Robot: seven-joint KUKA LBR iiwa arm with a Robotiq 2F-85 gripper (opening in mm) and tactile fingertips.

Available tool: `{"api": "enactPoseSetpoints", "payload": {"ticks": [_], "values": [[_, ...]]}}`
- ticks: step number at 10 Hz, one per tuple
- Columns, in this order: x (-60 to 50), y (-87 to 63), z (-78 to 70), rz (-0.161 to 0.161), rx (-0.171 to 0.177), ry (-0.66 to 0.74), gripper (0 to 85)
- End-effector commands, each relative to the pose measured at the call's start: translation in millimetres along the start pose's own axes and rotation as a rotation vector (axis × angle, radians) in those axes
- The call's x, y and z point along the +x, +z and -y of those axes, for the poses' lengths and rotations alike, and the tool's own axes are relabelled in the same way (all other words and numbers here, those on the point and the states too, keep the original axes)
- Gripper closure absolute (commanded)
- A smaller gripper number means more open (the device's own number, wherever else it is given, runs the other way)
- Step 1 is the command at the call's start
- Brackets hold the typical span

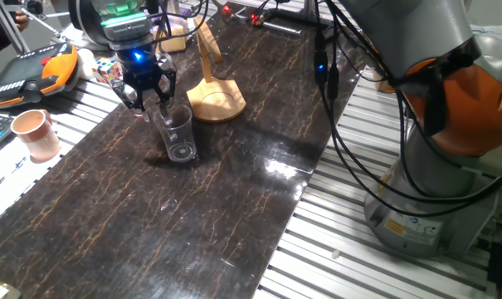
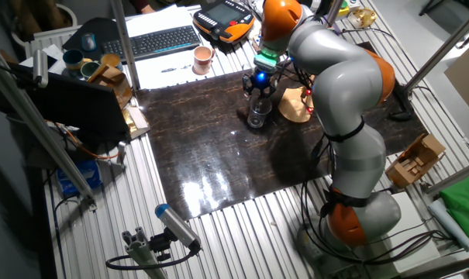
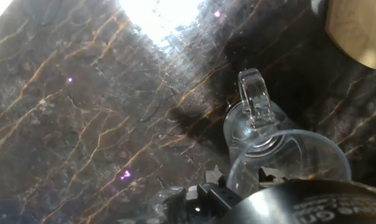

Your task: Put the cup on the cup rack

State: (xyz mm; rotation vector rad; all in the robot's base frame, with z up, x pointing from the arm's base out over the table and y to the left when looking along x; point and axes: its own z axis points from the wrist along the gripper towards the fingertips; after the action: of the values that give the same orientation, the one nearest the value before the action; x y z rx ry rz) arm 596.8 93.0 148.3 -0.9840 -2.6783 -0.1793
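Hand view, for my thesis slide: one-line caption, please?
Fingers straddle the clear cup's rim on the dark marbled table, cup rack base nearby.

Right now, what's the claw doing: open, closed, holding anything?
Claw: open, fingers straddling the rim of the clear cup; not gripping it yet.

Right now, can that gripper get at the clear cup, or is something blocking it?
Probably yes. The gripper hangs right over the cup, which stands upright on the dark mat with its rim between the fingers. The cup rack stands off to one side, apart from it.
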Motion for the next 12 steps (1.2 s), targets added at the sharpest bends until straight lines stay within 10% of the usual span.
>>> {"api": "enactPoseSetpoints", "payload": {"ticks": [1, 12], "values": [[-1.4, 2.3, -0.2, -0.003, 0.000, -0.003, 48.0], [-4.7, 12.2, -0.7, -0.045, 0.008, 0.007, 50.3]]}}
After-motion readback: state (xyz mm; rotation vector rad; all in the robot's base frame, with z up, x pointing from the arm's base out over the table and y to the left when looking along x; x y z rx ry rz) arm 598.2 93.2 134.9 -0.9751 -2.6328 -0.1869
